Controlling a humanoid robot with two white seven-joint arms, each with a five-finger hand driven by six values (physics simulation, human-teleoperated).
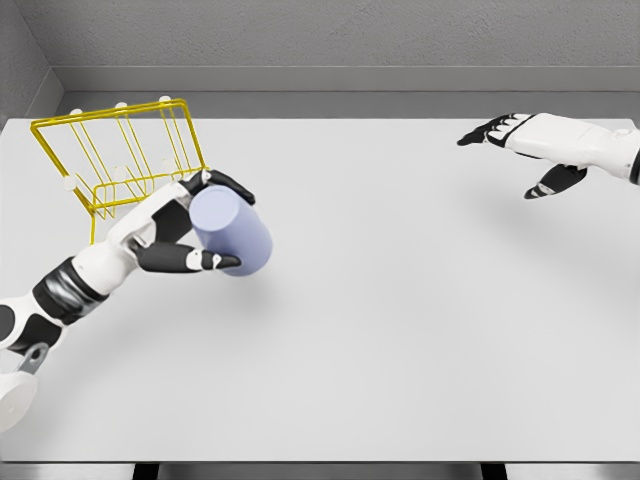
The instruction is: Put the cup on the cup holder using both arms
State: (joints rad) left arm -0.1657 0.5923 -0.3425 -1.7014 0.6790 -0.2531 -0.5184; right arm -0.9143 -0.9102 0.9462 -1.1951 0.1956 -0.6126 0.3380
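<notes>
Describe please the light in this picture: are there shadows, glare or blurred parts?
Head view: soft, even light on the white table, no glare. A faint shadow lies under the right hand, which is open above the table, and another beside the cup held in the left hand. The yellow rack is sharp, with no blur anywhere; the back wall looks grainy.

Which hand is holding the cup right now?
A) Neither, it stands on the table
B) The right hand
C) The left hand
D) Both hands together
C: the left hand has its fingers wrapped around the cup just in front of the yellow rack, while the right hand hangs open far across the table, touching nothing.
</notes>
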